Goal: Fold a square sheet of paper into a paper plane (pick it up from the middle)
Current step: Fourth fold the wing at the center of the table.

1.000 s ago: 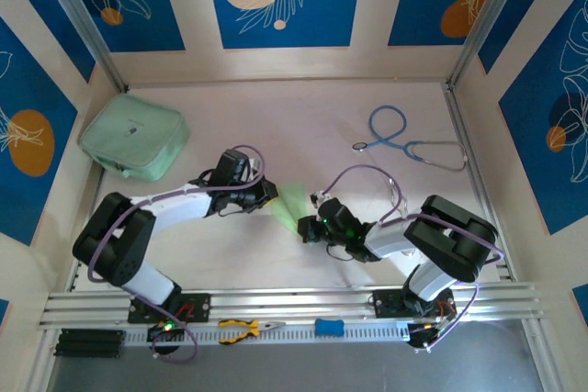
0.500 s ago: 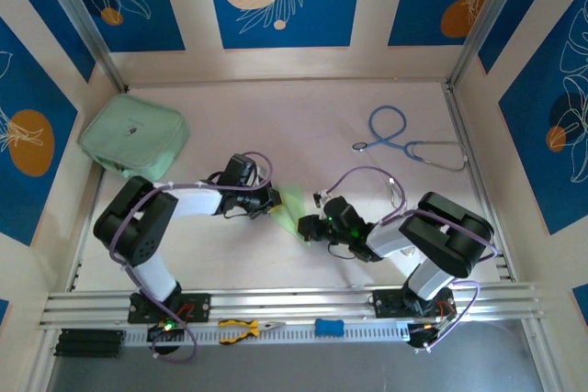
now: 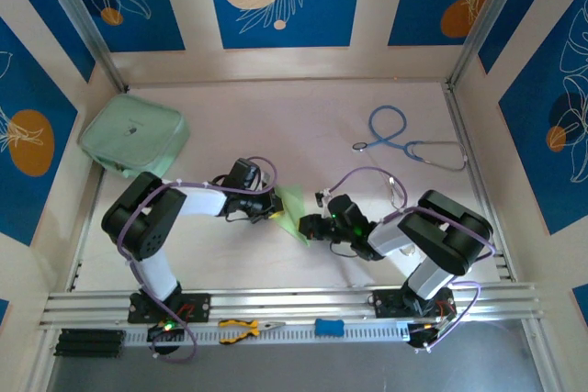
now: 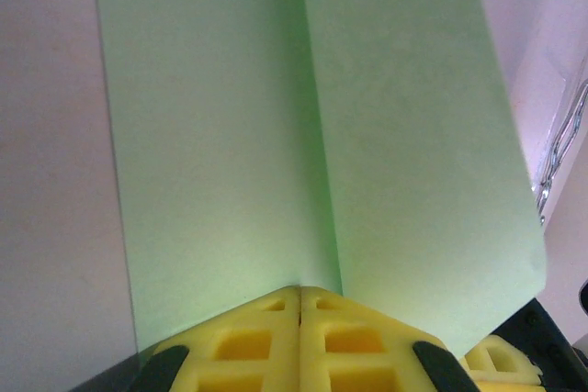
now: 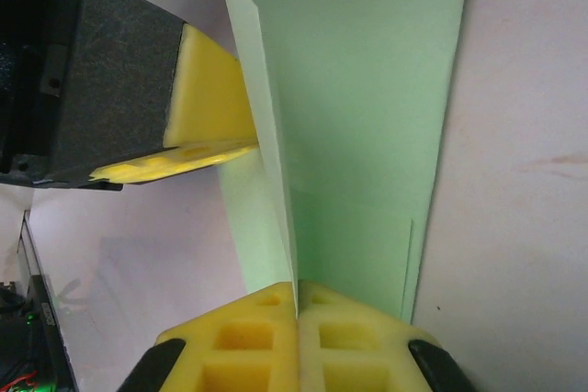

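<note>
the left gripper (image 3: 273, 209) is clamping shut on the square sheet of paper (image 3: 293, 201), its arm having tucked in over the last second — the right gripper (image 3: 309, 225) is pinching the opposite edge, closed too. the thin light-green sheet, sharply creased down its middle, is sitting tented between yellow foam pads (image 4: 248, 341), well right of the mint-green pouch (image 3: 134, 140) — held, seemingly, for the next fold.

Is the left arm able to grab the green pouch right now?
Probably not yet: the left gripper is shut on the folded green paper, which the right gripper pinches too. Bare table lies between it and the mint-green zip pouch.
</note>
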You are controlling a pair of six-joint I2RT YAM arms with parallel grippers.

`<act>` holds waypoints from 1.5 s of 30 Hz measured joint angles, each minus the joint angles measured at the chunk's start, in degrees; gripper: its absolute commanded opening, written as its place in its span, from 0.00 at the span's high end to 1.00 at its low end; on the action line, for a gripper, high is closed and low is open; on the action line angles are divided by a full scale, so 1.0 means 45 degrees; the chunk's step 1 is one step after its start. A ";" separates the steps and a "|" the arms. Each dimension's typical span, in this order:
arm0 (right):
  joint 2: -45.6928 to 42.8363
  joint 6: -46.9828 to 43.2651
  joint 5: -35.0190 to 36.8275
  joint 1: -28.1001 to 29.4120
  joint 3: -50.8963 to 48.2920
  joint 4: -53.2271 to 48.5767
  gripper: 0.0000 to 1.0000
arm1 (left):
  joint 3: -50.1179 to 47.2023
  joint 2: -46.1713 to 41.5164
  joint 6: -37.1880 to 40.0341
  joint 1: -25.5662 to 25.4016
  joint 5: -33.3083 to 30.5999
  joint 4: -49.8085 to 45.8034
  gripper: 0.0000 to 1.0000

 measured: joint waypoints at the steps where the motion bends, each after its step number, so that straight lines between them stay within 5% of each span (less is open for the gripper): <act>1: 0.0044 0.0024 -0.0097 -0.0053 0.0000 0.0053 0.93 | 0.0000 0.0000 0.0049 0.0000 0.0000 0.0005 0.97; 45: 0.0379 0.1345 0.0112 -0.0005 -0.0355 0.1107 0.93 | 0.0024 -0.0136 0.0325 -0.0049 -0.0335 -0.0223 0.94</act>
